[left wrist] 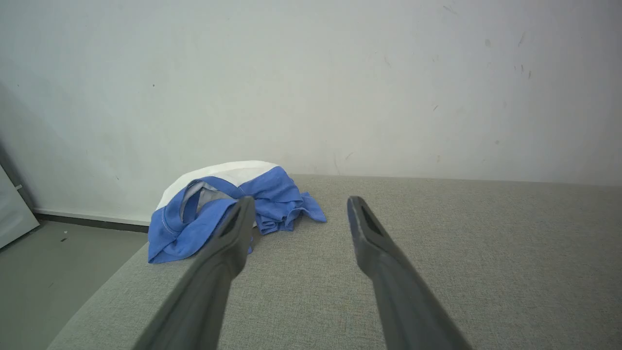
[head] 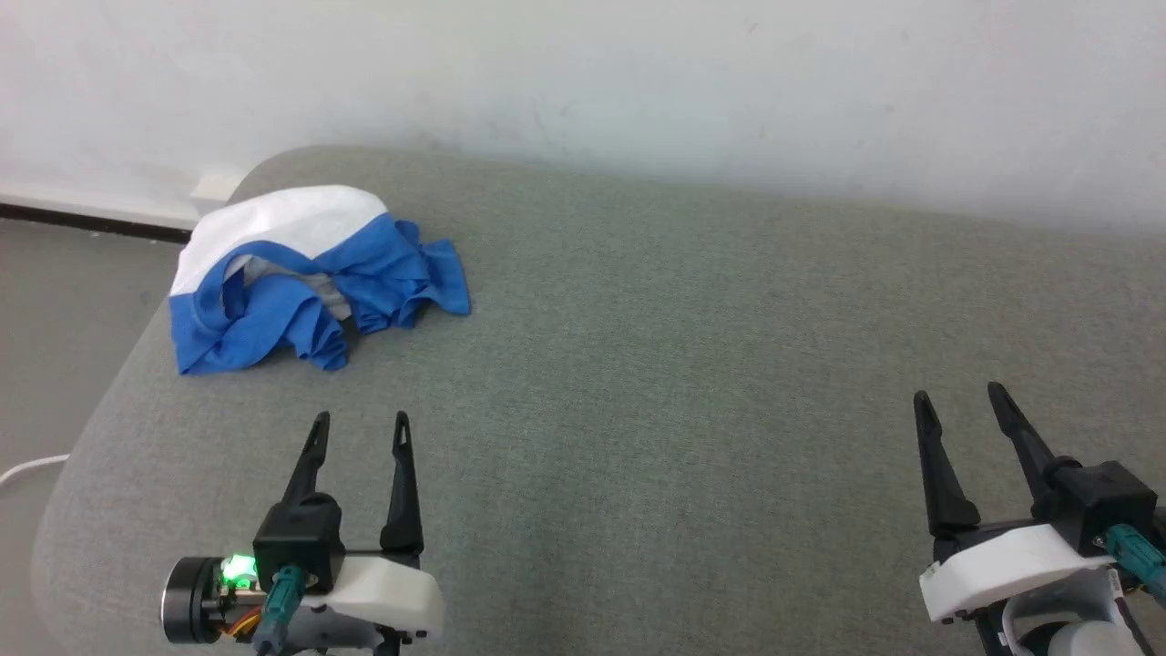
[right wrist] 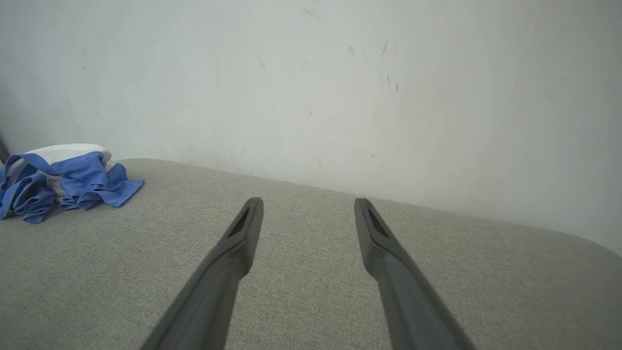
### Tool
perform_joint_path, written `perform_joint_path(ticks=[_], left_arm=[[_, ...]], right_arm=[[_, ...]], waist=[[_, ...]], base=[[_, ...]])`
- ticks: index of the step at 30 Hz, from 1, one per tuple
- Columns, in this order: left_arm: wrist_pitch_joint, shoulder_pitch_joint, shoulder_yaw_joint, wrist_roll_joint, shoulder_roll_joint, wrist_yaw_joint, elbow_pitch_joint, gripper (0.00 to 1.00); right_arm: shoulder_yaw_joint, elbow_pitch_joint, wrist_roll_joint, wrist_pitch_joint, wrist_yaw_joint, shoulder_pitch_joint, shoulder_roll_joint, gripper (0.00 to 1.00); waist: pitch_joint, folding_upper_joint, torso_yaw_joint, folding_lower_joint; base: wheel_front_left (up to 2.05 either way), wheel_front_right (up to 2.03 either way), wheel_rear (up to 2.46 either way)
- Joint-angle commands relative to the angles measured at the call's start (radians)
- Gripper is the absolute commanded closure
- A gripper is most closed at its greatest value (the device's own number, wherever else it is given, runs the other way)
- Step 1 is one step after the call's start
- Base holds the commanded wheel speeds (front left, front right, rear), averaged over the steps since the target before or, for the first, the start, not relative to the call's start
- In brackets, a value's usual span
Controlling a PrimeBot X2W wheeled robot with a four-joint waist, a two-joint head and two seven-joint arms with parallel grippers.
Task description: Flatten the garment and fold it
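Observation:
The garment [head: 301, 273] lies crumpled in a heap at the far left corner of the grey padded surface [head: 683, 364], white cloth on top and bright blue folds spilling toward me. My left gripper [head: 360, 421] stands open near the front left, a short way in front of the heap, with nothing between its fingers. Far to the right, my right gripper [head: 958, 392] is also open and empty. In the left wrist view the garment [left wrist: 228, 204] sits ahead and to the left of the left gripper [left wrist: 300, 199]. In the right wrist view the garment [right wrist: 63, 180] lies at the far left, well away from the right gripper [right wrist: 307, 200].
A pale wall [head: 638, 82] runs close behind the surface. The surface's rounded left edge [head: 100, 410] drops to a grey floor [head: 64, 319], where a white cable [head: 27, 469] lies. A dark baseboard [head: 91, 223] lines the wall's foot at left.

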Motion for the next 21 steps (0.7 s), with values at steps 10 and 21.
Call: perform_joint_path(ticks=[10,21], left_arm=[[-0.029,0.015,-0.016,-0.008,0.007,0.032,-0.015,0.00],[-0.052,0.026,-0.026,-0.010,0.012,0.046,-0.021,0.00]], right_arm=[[0.013,0.011,0.006,-0.029,-0.001,-0.007,-0.006,0.00],[0.033,0.031,0.019,-0.052,-0.001,-0.011,-0.005,0.00]], waist=[[0.009,0.0000,0.087,0.0000],[0.007,0.0000,0.168,0.0000]], base=[[0.00,0.00,0.00],[0.00,0.00,0.00]])
